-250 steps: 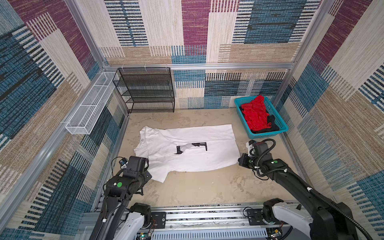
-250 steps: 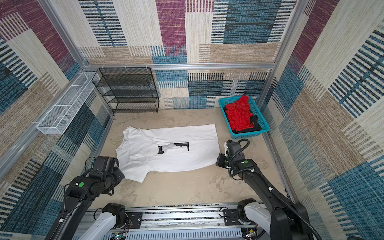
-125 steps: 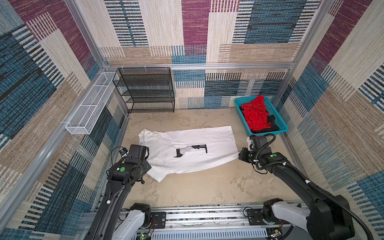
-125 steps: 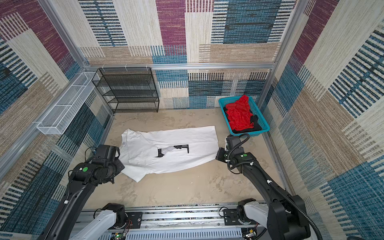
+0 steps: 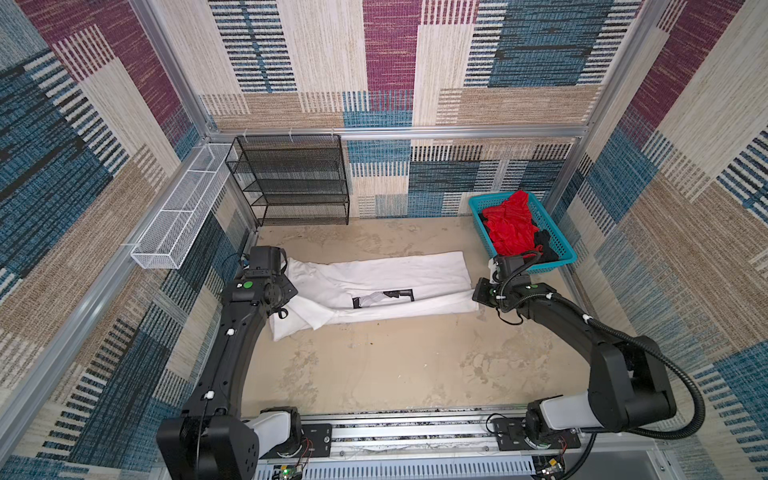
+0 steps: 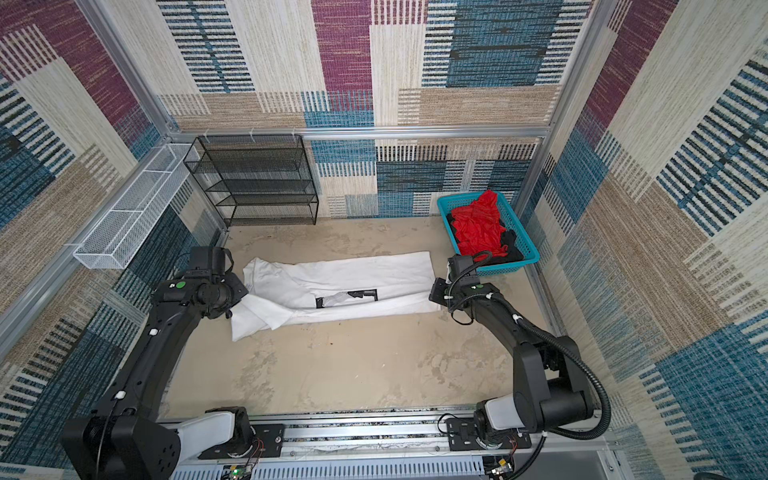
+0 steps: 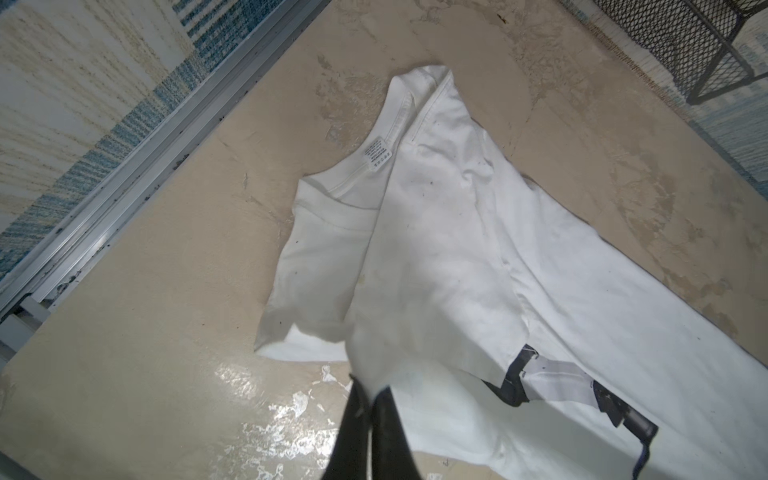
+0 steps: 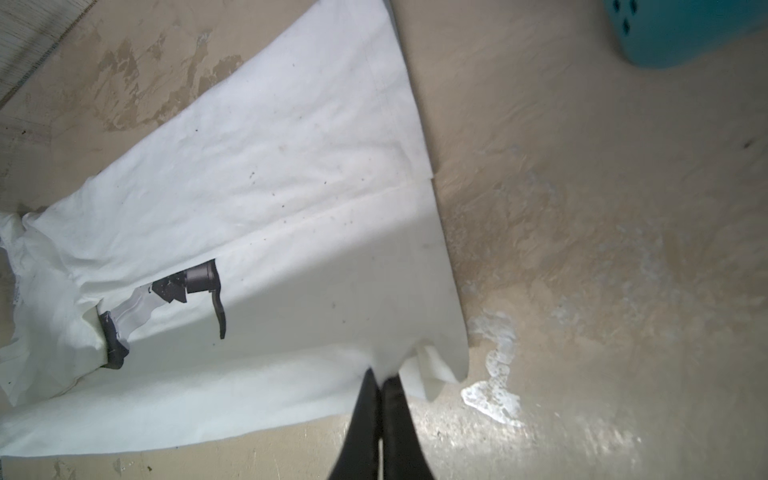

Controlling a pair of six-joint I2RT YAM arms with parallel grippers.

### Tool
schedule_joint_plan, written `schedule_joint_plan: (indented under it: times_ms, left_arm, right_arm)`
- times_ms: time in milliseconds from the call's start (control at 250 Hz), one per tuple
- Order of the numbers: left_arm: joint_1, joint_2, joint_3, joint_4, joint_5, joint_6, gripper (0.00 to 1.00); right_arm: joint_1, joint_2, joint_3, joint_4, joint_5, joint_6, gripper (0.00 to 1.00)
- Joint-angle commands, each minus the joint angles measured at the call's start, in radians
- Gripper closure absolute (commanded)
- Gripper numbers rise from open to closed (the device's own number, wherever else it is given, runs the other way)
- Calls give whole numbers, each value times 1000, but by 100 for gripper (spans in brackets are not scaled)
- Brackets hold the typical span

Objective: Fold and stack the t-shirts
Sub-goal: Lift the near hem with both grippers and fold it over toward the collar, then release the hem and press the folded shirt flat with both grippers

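Both arms have pulled the near edge of the white shirt (image 5: 374, 282) up and back, so it's a narrower strip on the table (image 5: 395, 365) than a second ago. Only the wrist cams show the left gripper (image 7: 371, 388) and right gripper (image 8: 380, 374) pinched tight on fabric. The red shirt (image 5: 511, 228) sits in the basket (image 5: 557, 262).

- left arm (image 5: 230, 353): matte black, chunky, little green dot (image 5: 247, 285) near the wrist
- right arm (image 5: 575, 328): same black, plus a fat ribbed hose (image 5: 701, 409) and white zip ties (image 5: 586, 318)
- base joints (image 5: 272, 426): light grey shells
- left gripper (image 7: 372, 386): skinny black tapered fingers
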Motion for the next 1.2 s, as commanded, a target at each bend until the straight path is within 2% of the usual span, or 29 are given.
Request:
schedule_joint_plan:
  times_ms: [0,372,688,828,928,976,1080,1196]
  left_arm:
    - [17,57,50,63,26,48,100]
    - [60,271,164,135,65,75,100]
    - [87,516,267,165,100,79,100]
    - [95,611,296,230,158,97,100]
    - [97,686,367,208,179,127,100]
    - [97,713,400,188,181,130,97]
    - [97,723,416,209,187,134,79]
    - [96,686,385,296,213,190,70]
  right_arm:
    - [-6,49,41,57,5,-20,100]
    - [-36,228,171,91,-4,-45,100]
    - [-52,412,275,119,-31,-59,100]
    - [-52,446,298,128,-15,-63,100]
    - [-52,449,303,120,7,-72,100]
    - [-52,444,303,117,14,-76,92]
    - [-52,413,289,119,38,-78,78]
    - [-41,340,260,124,80,-89,63]
